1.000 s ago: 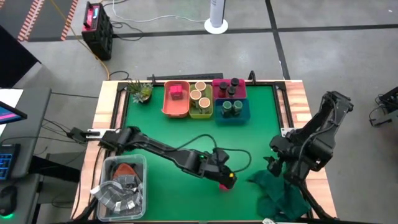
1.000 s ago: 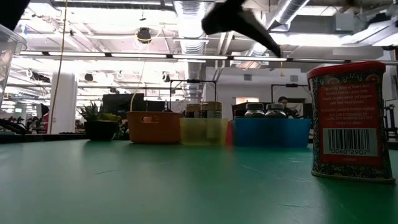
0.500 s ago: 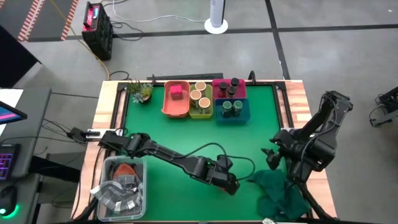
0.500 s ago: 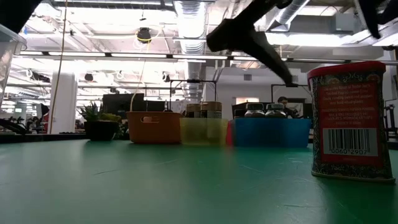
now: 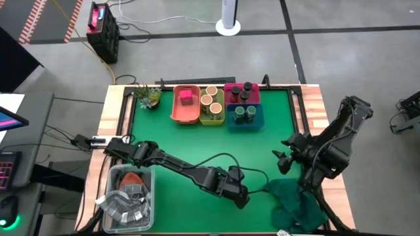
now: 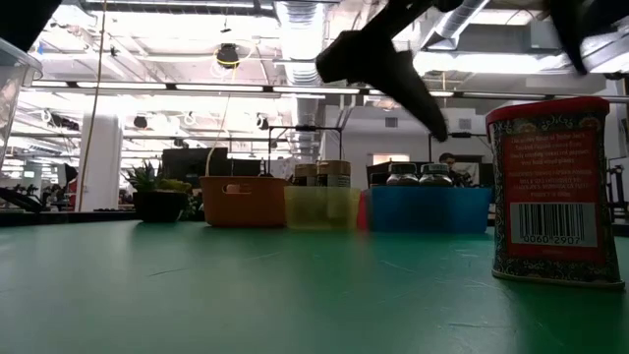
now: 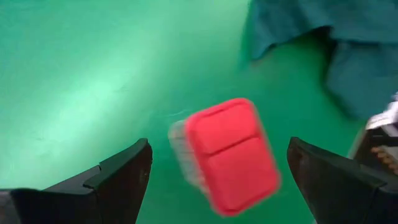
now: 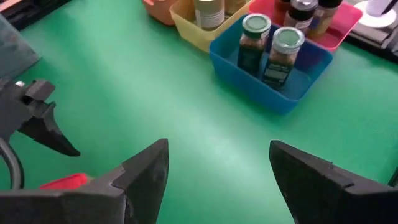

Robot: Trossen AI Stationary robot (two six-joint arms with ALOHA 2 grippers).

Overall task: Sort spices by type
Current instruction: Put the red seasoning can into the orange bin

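Note:
A red-topped spice box (image 7: 230, 155) stands upright on the green table mat, near the front; it also shows in the low view (image 6: 550, 187). My left gripper (image 5: 239, 195) hangs open right above it and hides it in the high view. In the left wrist view (image 7: 219, 148) the fingers stand on either side of the box without touching it. My right gripper (image 5: 283, 160) is open and empty at the table's right, over bare mat (image 8: 217, 180). At the far edge, four bins hold the other spices.
Far row: orange bin (image 5: 186, 105) with a pink box, yellow-green bin (image 5: 212, 106) with tan-topped jars, pink bin (image 5: 241, 94) with dark-capped jars, blue bin (image 5: 245, 117) with green-capped jars. Dark green cloth (image 5: 295, 200) lies front right. Clear tub (image 5: 128, 193) front left; plant (image 5: 147, 96) far left.
My left gripper has gone a little toward the table's near edge and now covers the red box, which showed beside it a second ago. My right gripper has drawn back toward the far edge, away from the cloth. The box has stayed in place.

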